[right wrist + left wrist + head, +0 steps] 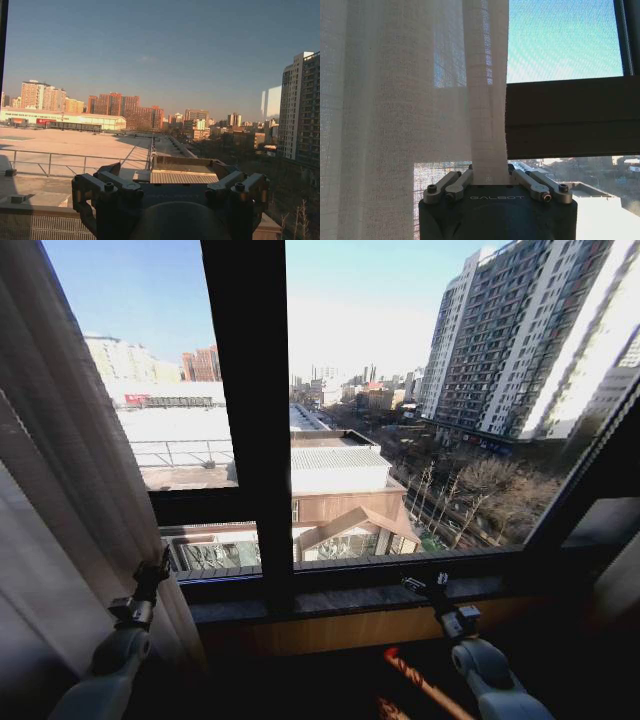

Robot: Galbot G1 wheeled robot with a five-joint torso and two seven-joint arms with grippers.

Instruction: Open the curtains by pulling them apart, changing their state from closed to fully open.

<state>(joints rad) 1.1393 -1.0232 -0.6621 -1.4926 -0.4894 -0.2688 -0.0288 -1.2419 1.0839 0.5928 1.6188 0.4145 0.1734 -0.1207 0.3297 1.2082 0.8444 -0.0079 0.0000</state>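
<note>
The sheer white curtain (60, 490) hangs bunched at the left of the window, and its pleats show close up in the left wrist view (395, 125). My left gripper (158, 568) is raised at the panel's inner edge. It is closing on a narrow fold of the fabric that runs down between its jaws (490, 177). My right gripper (425, 585) is held just above the window sill at the right of centre. It is open (170, 186) and holds nothing, with the city view beyond it.
A thick dark window mullion (250, 390) stands between the two arms, with a horizontal bar (570, 117) beside the fold. A stone sill (340, 600) runs below the glass. An orange-red object (420, 680) lies on the dark floor near the right arm.
</note>
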